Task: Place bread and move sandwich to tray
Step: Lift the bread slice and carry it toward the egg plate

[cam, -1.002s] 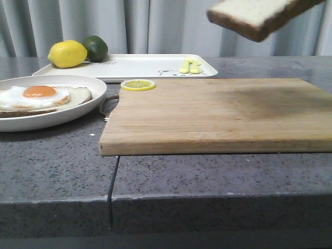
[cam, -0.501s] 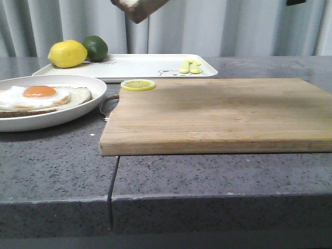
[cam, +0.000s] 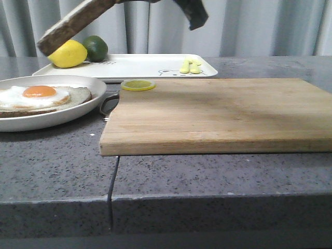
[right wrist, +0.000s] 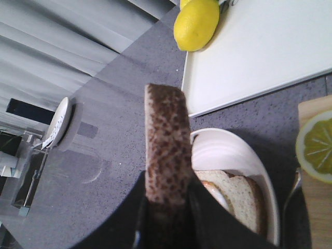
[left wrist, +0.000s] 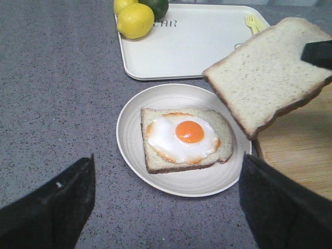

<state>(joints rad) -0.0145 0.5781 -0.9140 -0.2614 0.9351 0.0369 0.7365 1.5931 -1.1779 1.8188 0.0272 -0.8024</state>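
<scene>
- Bread slice (left wrist: pixel 267 75), thick, square, pale speckled crumb with dark brown crust: airborne, tilted, up and beside the round white shallow plate (left wrist: pixel 135 122), not yet over the egg.
- Right gripper (right wrist: pixel 166 207): fingers clamped on the slice's crust edge.
- Sandwich base (left wrist: pixel 187 137), brown-crusted slice with fried egg, orange yolk: flat on the plate, uncovered.
- Left gripper (left wrist: pixel 166 207): fingers spread wide, nothing held, hovering above the plate.
- White rectangular tray (cam: pixel 140 66) with bear print: behind the plate, carrying yellow lemon (cam: pixel 67 54) and green avocado (cam: pixel 95 47).
- Progress estimate: early. Topping not placed; plate transfer to tray not started.
</scene>
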